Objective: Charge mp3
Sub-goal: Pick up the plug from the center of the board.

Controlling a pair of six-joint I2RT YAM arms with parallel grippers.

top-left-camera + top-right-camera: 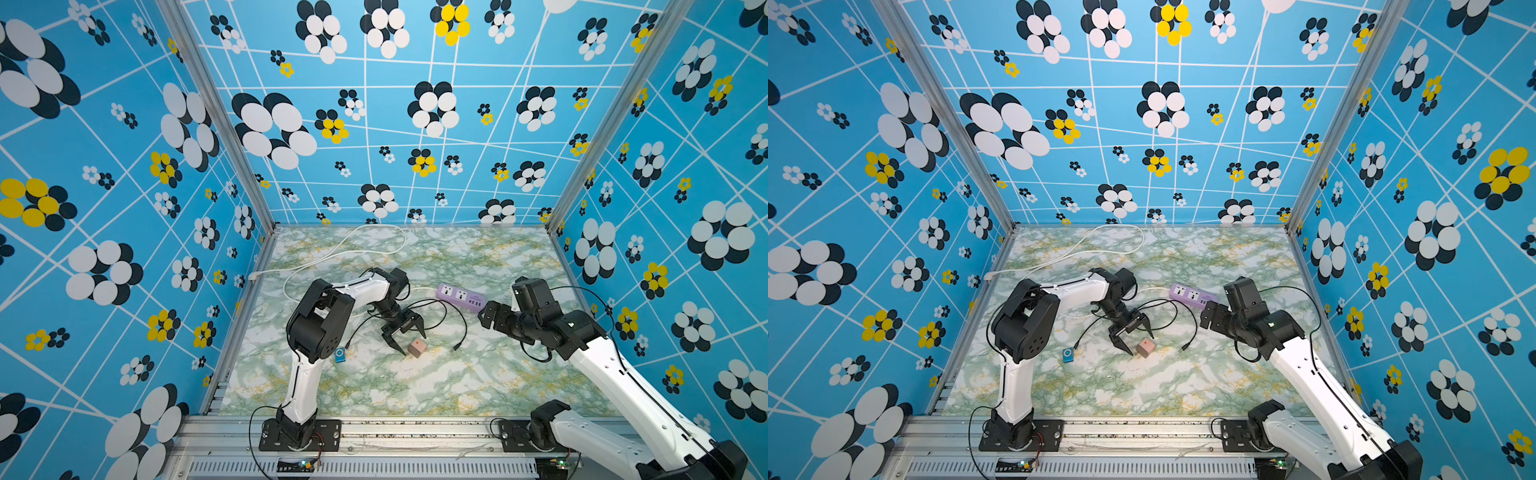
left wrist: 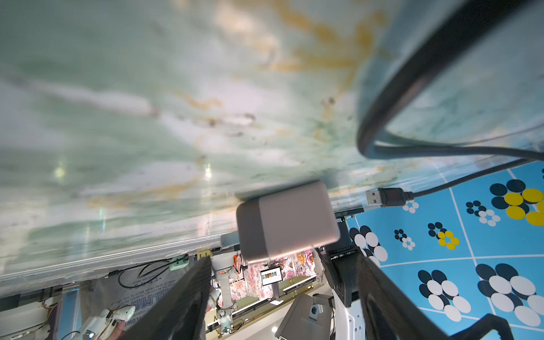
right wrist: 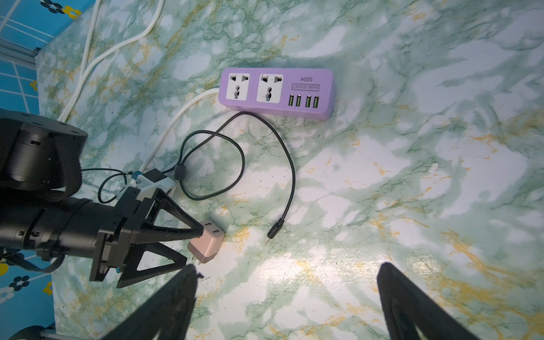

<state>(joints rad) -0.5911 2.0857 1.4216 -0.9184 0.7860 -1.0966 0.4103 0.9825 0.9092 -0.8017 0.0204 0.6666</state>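
left gripper (image 1: 412, 344): fingers spread, tips either side of one pink charger (image 1: 417, 348), contact unclear. right gripper (image 3: 288, 266): fingers wide apart, holding nothing. one blue mp3 (image 1: 340, 354): flat, face up, long axis front to back, just beside the left arm (image 1: 301, 374). one lilac power strip (image 1: 460, 296), one black cable (image 3: 294, 179), one white cord (image 3: 173, 117). green marble table (image 1: 457, 386); blue flowered walls (image 1: 415, 124).

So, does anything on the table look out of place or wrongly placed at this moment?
Nothing is damaged or spilled. The pink charger lies loose on the table, not in the lilac power strip, with the left tool open at it. The black cable lies in loops, its USB plug free.
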